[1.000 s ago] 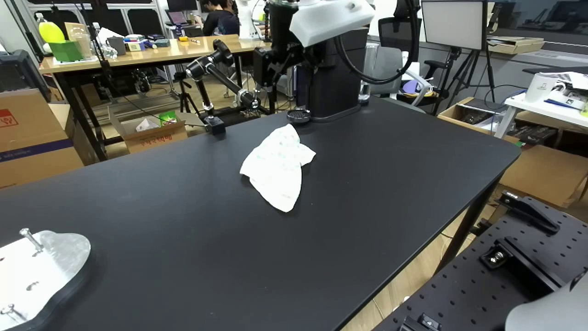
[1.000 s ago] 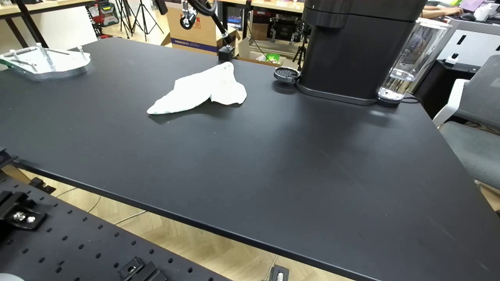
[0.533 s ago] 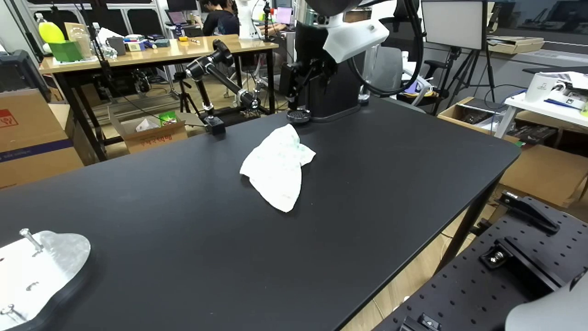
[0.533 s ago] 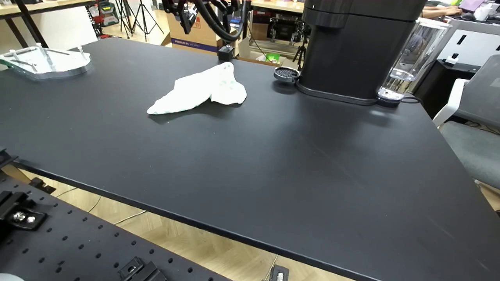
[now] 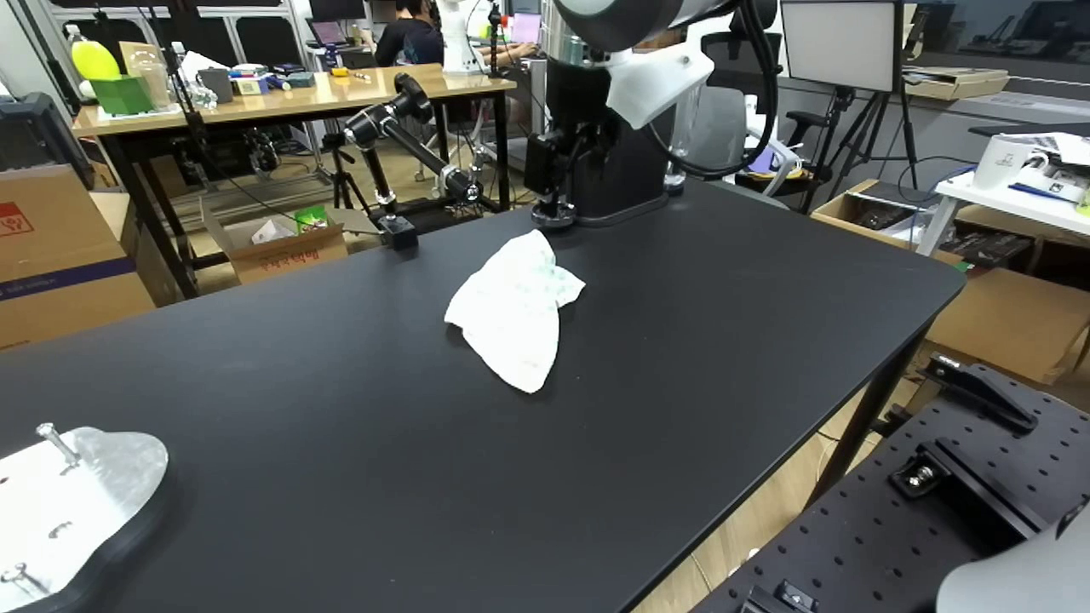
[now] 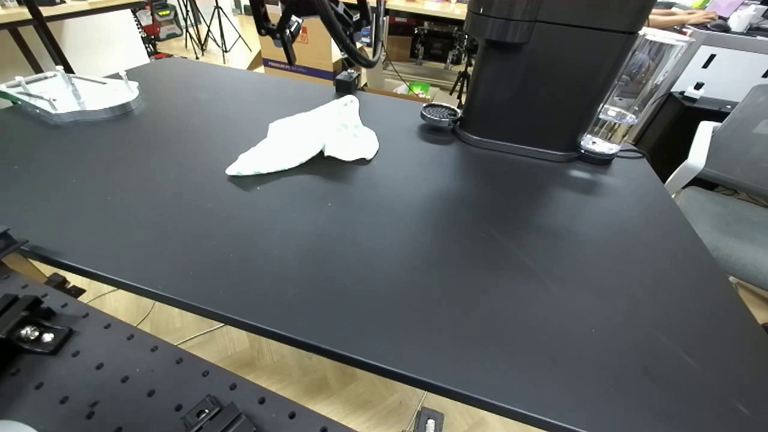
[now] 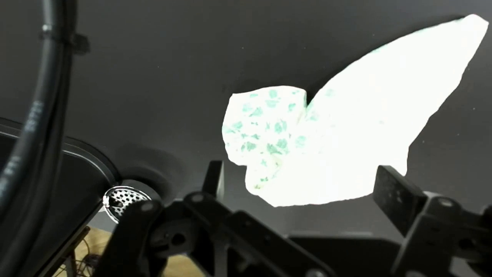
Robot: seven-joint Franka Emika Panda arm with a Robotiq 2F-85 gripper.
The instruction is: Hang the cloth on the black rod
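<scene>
A white cloth with green print lies crumpled on the black table in both exterior views (image 5: 515, 315) (image 6: 309, 138). In the wrist view the cloth (image 7: 346, 134) lies below and ahead of the fingers. A black jointed rod (image 5: 417, 145) stands clamped at the table's far edge; in an exterior view its clamp base (image 6: 347, 82) shows and its upper part is mostly hidden behind the arm. My gripper (image 7: 301, 181) is open and empty, fingers wide apart. It hangs above the table near the cloth in both exterior views (image 5: 552, 191) (image 6: 279, 45).
A black coffee machine (image 6: 540, 90) with a round drip tray (image 6: 440, 113) and a clear water tank (image 6: 624, 96) stands beside the cloth. A pale metal plate with upright bolts (image 5: 111, 477) sits at the other end. A perforated black plate (image 5: 869, 511) lies beyond the table edge.
My arm has swung to the side, toward the coffee machine as an exterior view shows it, and come down. The gripper is now lower over the table. The cloth has not moved.
</scene>
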